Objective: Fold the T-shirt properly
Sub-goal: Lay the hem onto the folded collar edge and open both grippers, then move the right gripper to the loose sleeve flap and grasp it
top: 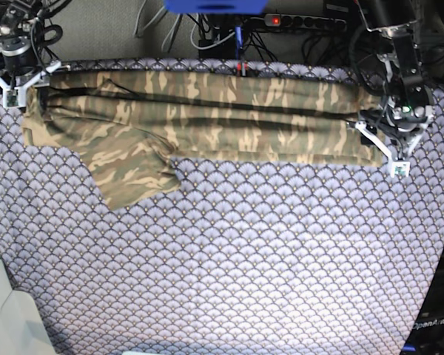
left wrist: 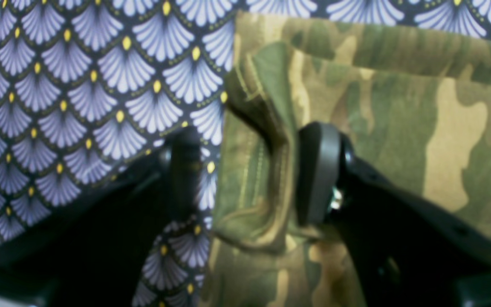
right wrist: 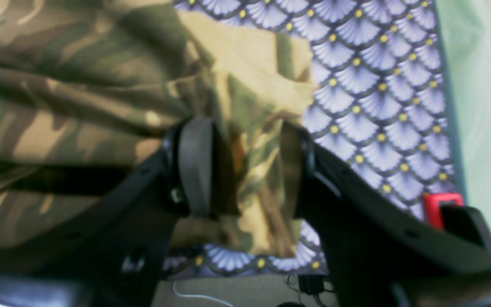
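Note:
The camouflage T-shirt (top: 207, 118) lies as a long folded band across the far side of the table, with one sleeve (top: 133, 174) sticking out toward the front left. My left gripper (top: 382, 148) sits at the band's right end. In the left wrist view the left gripper (left wrist: 252, 170) is open, with a folded hem (left wrist: 267, 140) standing loosely between the fingers. My right gripper (top: 22, 83) is at the band's far left corner. In the right wrist view the right gripper (right wrist: 245, 170) is open too, and a crumpled corner of the shirt (right wrist: 254, 128) fills the gap.
A purple fan-patterned tablecloth (top: 244, 259) covers the whole table. Behind the far edge are a power strip (top: 303, 21), cables and a blue object (top: 214, 6). A white object (top: 15, 318) stands at the front left corner. The table's edge (right wrist: 446, 106) runs close beside the right gripper.

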Available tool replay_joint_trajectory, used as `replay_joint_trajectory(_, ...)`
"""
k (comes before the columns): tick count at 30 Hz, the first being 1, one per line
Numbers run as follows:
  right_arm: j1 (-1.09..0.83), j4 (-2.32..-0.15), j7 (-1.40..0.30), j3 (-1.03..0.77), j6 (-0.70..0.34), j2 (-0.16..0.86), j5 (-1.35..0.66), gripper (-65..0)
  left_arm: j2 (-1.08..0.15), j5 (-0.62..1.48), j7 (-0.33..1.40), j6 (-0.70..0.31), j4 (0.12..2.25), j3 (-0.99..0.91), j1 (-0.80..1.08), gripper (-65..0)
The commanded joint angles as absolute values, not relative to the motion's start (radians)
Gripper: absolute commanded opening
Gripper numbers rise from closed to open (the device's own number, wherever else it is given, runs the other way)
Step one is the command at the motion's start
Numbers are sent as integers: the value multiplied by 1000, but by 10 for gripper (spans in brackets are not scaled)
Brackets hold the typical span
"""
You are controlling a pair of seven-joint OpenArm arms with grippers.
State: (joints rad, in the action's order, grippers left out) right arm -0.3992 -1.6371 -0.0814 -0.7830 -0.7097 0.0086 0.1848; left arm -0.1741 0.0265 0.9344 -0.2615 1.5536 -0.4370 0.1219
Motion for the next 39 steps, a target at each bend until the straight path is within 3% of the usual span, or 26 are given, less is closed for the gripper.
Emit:
replay_joint_trajectory(1, -401, -1656, -61, -791, -698, 21, 171, -365, -182, 28, 938, -265, 1563, -438, 117, -294)
replay_joint_trajectory(14, -397, -1709, -53, -898, -698, 28, 170, -270, -186, 28, 943, -265, 1563, -440, 117, -294)
replay_joint_trajectory(24, -295, -1738, -79, -935, -698, 79, 160, -256, -180, 28, 941, -265, 1577, -440, 137, -293)
replay_joint_trajectory(31, -209, -1854, -372, -622, -698, 134, 160, -248, -179, 28, 943, -265, 1575, -440, 137, -293)
replay_joint_trajectory(39, 15, -1748, -674, -334, -698, 173, 159, -248, -160, 28, 943, -265, 1575, -440, 139, -293)
